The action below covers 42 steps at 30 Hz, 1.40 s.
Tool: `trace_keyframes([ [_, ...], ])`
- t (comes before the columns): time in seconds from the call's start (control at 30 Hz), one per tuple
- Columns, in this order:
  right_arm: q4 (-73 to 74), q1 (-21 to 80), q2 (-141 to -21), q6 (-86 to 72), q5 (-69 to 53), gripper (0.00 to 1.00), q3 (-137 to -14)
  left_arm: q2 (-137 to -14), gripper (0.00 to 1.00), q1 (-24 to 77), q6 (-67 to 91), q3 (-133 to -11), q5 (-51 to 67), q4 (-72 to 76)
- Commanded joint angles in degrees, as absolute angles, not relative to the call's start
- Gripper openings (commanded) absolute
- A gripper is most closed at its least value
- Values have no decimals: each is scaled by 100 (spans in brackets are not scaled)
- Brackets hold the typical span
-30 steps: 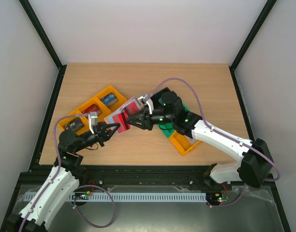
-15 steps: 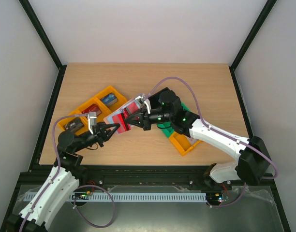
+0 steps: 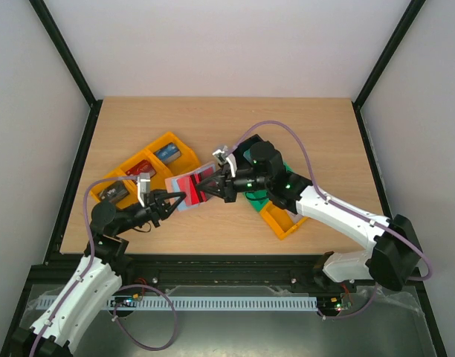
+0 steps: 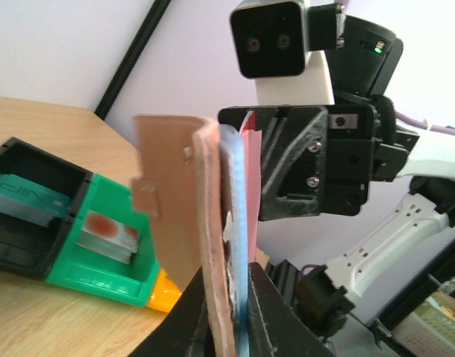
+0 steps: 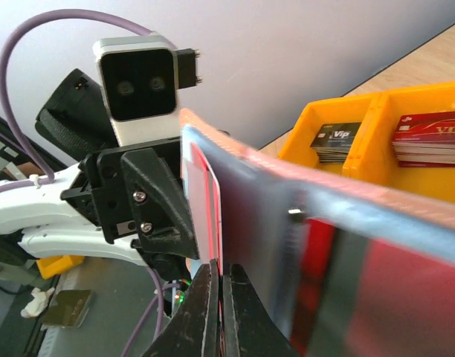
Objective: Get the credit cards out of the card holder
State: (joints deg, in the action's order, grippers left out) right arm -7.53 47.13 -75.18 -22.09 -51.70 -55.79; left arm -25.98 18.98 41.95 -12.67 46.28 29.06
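Observation:
The card holder [image 3: 183, 203] hangs open above the table between the two arms, brownish-pink outside [image 4: 175, 208] and pale blue-grey inside [image 5: 276, 223]. My left gripper [image 3: 174, 199] [image 4: 239, 281] is shut on the holder's near edge. A red credit card [image 3: 195, 184] [image 5: 214, 201] sticks out of the holder's inner pocket. My right gripper [image 3: 211, 187] [image 5: 221, 265] is shut on that card's edge, facing the left gripper. More red cards [image 5: 402, 290] show in the holder's pockets, blurred.
Orange bins [image 3: 149, 162] with card stacks sit to the left behind the holder. A black bin [image 3: 250, 143], a green bin [image 3: 278, 172] and another orange bin [image 3: 279, 221] lie under the right arm. Bare wooden table [image 3: 227, 123] lies beyond.
The right gripper has closed on the red card. The holder has swung a little toward the near edge, with the left gripper almost still.

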Motion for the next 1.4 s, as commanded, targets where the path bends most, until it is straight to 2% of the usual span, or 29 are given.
trace_keyframes([
  [0.0,-521,4597,-7279,-2045,-4956,2,-5587,-2558,6,1917,4253,-1213,4771,3203],
  [0.07,-352,4556,-7231,-1979,-4882,2,-5604,-2551,2,1924,4254,-1202,4720,3176],
  [0.27,305,4327,-6973,-1697,-4609,2,-5589,-2540,2,1918,4294,-1182,4659,3138],
  [0.47,8,4324,-7026,-2121,-5136,2,-5656,-2555,2,1916,4332,-1158,4551,3161],
  [0.67,242,4324,-6954,-1950,-4952,2,-5630,-2549,2,1917,4385,-1124,4386,3020],
  [0.83,852,4323,-6823,-1565,-4598,2,-5849,-2596,2,1911,4411,-1121,4241,2942],
  [1.0,1043,4320,-6921,-1608,-4764,2,-6129,-2592,2,1915,4396,-1111,4416,3213],
  [1.03,962,4323,-6993,-1669,-4896,3,-6117,-2588,2,1916,4361,-1111,4431,3231],
  [1.13,452,4398,-7194,-1921,-5005,18,-5947,-2565,2,1916,4347,-1105,4568,3366],
  [1.37,-339,4582,-7465,-2052,-5168,40,-5846,-2605,2,1916,4377,-1125,4683,3550],
])
